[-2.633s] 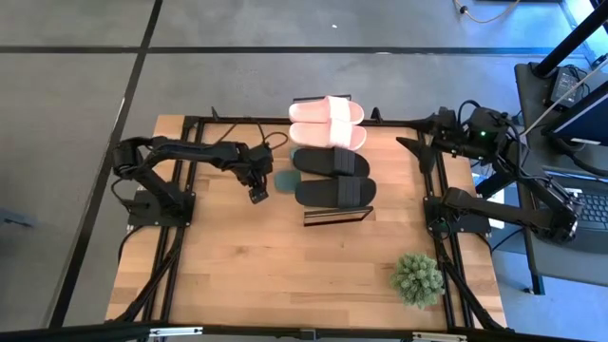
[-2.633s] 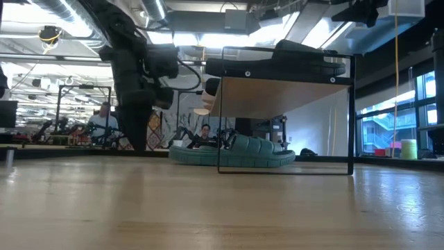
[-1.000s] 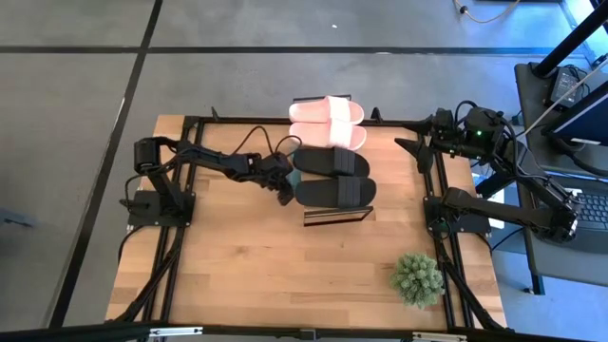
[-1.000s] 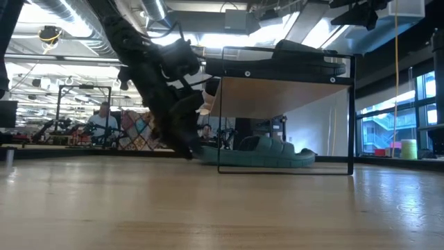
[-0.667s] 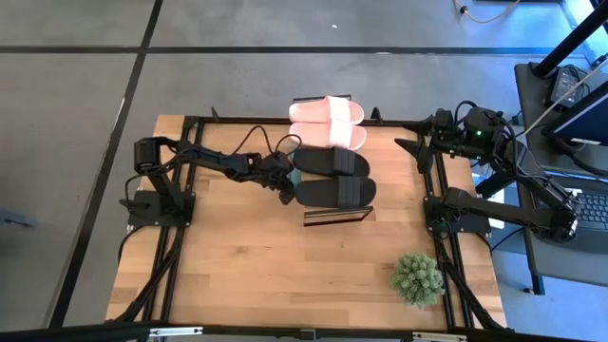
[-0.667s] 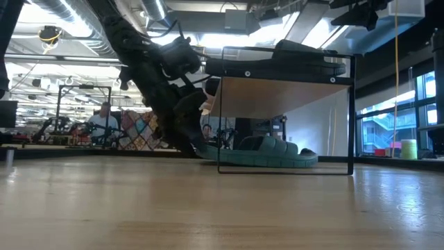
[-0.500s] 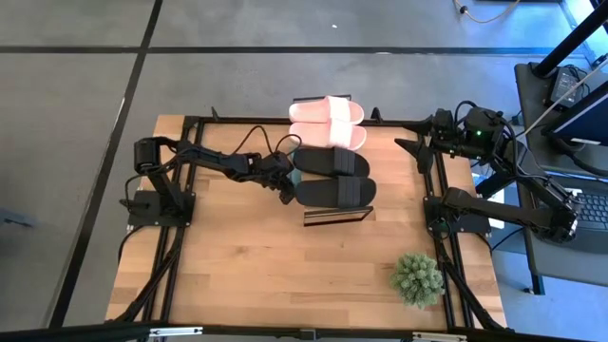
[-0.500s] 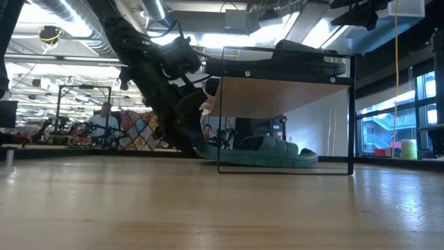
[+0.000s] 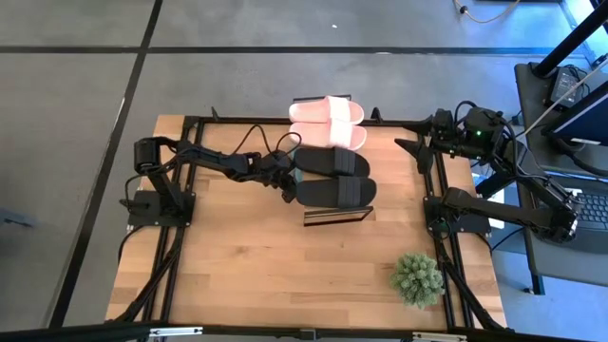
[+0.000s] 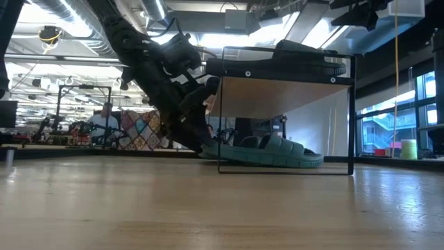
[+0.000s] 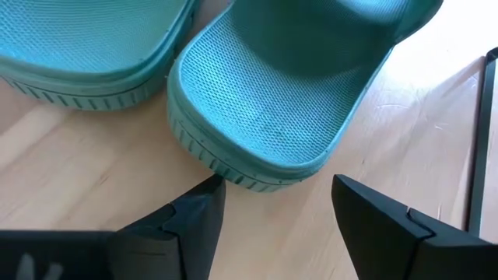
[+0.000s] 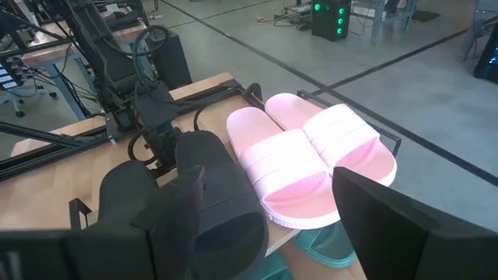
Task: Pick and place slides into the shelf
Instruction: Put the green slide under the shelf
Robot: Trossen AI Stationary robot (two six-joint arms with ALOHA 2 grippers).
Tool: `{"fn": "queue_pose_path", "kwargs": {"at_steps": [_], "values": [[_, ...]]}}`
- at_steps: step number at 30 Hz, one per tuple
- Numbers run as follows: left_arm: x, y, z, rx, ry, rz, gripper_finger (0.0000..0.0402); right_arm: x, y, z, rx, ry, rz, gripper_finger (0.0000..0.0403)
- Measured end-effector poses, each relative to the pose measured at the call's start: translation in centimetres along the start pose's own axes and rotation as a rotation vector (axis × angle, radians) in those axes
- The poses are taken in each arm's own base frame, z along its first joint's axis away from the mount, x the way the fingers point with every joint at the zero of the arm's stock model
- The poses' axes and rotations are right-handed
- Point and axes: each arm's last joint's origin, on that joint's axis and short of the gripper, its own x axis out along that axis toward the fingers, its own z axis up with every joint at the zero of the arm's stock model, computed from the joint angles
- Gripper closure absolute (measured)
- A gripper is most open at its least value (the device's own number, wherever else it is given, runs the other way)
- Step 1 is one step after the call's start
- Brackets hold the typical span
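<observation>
Step in hand: green slide on the table under the shelf, heel just ahead of my spread left gripper. Next I judge a straight push deeper, keeping it clear of the frame. Right gripper waits spread at the table's far corner.

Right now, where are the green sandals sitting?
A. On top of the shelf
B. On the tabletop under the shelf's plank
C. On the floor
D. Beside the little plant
B: the low view shows a green sandal lying on the table beneath the shelf plank, with the black sandals on top.
</observation>
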Motion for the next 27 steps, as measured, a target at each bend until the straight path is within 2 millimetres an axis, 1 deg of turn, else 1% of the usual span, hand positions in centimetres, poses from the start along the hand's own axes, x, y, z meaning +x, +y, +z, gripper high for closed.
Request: {"fn": "queue_pose_path", "kwargs": {"at_steps": [14,27], "values": [[0.00,0.09,-0.14,0.000,0.012,0.016,0.0175,0.02,-0.01,-0.10,0.001,0.010,-0.001,0.0122],[0.01,-0.79,-0.65,0.026,0.016,0.029,0.0175,0.02,-0.01,-0.11,-0.001,0.011,-0.001,0.0122]]}}
